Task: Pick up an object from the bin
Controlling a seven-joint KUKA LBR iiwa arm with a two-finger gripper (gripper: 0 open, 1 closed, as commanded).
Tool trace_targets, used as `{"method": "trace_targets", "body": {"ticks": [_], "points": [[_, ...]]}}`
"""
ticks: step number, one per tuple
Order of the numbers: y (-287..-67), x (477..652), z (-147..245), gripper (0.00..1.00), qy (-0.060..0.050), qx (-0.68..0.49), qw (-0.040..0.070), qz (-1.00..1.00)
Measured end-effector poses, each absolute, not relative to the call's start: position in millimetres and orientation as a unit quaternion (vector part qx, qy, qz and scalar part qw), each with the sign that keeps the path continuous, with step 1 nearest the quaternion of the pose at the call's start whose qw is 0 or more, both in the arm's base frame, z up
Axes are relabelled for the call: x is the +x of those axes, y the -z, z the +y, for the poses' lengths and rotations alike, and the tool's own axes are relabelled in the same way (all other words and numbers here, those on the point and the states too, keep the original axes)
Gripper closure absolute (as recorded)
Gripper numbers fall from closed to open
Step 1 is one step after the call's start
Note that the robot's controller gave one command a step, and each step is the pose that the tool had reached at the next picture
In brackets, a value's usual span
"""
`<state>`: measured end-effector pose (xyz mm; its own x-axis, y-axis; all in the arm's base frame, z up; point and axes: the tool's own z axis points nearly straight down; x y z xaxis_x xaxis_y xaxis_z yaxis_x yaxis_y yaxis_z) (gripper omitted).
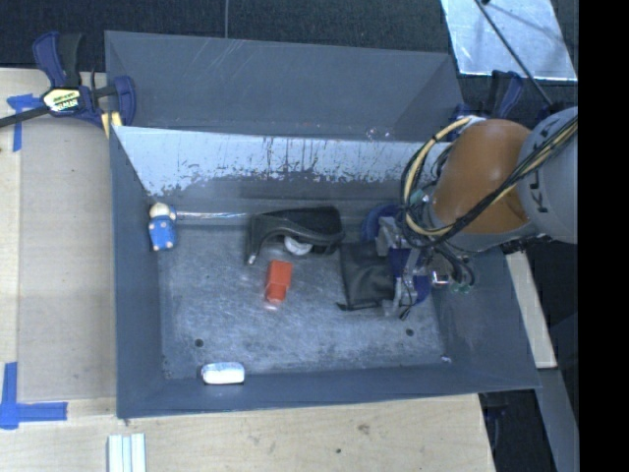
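Grey bin [295,357]: the gripper [400,301] sits low near the right wall, at the right edge of a flat black object [360,279]. Its spread cannot be told. An orange cylinder [278,281] lies left of that object.

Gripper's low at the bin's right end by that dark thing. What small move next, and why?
Probably nudge the gripper slightly toward the view's left, centring it over the black blocky object. It sits at that object's right edge, not over its middle, and that is the nearest thing; the red cylinder and black curved piece lie farther left. Contact I cannot judge.
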<state>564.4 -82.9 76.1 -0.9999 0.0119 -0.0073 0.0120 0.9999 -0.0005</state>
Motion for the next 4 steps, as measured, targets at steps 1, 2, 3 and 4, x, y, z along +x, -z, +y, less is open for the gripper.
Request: {"method": "trace_targets", "body": {"ticks": [1,2,3,4], "points": [[-77,565.2,-82,0.00,0.000,0.004,0.004,1.000],[-79,566.3,-81,1.00,-0.001,0.004,0.003,1.000],[-119,568.3,-82,1.00,0.001,0.003,0.005,1.000],[-152,570.2,-82,1.00,0.001,0.002,0.004,1.000]]}}
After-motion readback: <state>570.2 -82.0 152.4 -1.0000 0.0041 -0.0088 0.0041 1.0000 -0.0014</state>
